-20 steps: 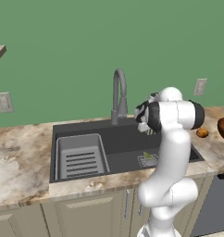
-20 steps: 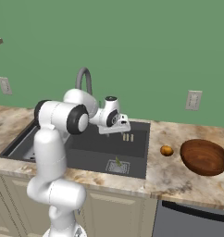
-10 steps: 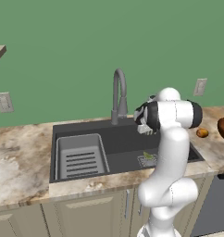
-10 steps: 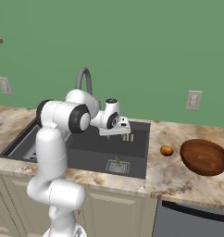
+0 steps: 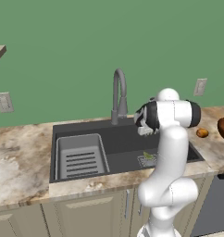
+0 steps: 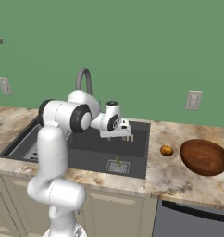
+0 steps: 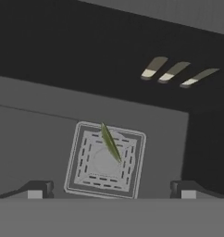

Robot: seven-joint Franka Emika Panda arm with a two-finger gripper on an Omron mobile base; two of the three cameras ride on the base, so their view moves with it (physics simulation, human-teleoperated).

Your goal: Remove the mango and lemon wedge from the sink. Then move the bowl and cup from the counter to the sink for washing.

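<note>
- The worktop is brown and beige stone.
- The sink is a big dark box set into it, with a grey slotted tray on one side and a bent faucet at the back.
- The bowl is round and red-brown. It sits on the worktop, well away from the sink.
- The gripper hangs over the sink, and its fingers are wide apart, holding nothing.
- The mango sits on the worktop between sink and bowl.
- The lemon wedge lies on the square drain in the sink, right below the gripper.
</note>
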